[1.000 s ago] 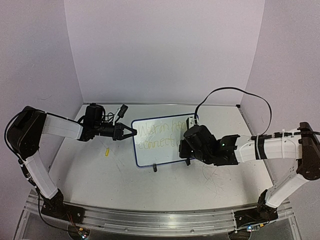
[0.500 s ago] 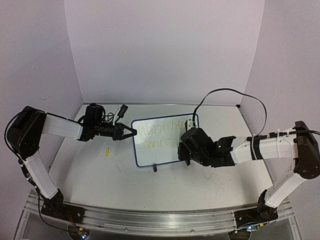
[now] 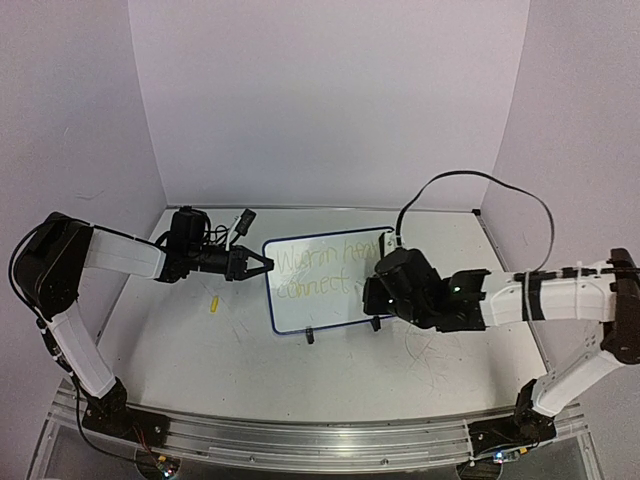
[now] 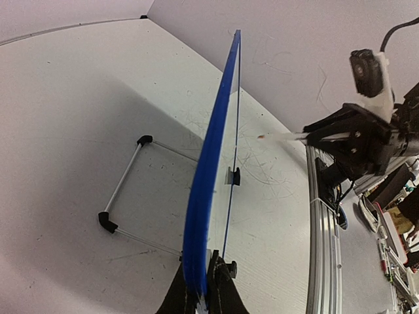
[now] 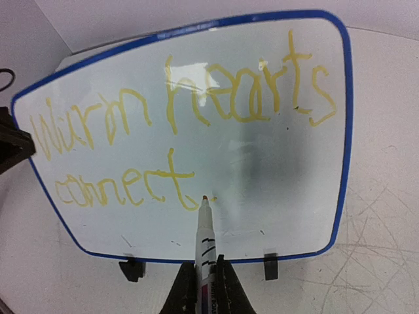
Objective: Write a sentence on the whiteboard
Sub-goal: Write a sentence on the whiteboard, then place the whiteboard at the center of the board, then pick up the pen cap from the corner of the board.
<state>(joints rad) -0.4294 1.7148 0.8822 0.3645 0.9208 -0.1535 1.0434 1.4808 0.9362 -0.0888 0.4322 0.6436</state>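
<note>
The whiteboard (image 3: 312, 312) stands on the table (image 3: 250, 365) at the centre of the top view. The left gripper (image 3: 266, 266) is clenched on the board's blue left edge, which shows edge-on at the bottom centre of the left wrist view. The right gripper (image 5: 204, 278) grasps a marker (image 5: 204, 229), with its tip at the board face just right of the final "t" (contact cannot be confirmed). The sentence (image 5: 196, 108) reads "Warm hearts connect" in two yellow lines across the board's upper and left areas.
</note>
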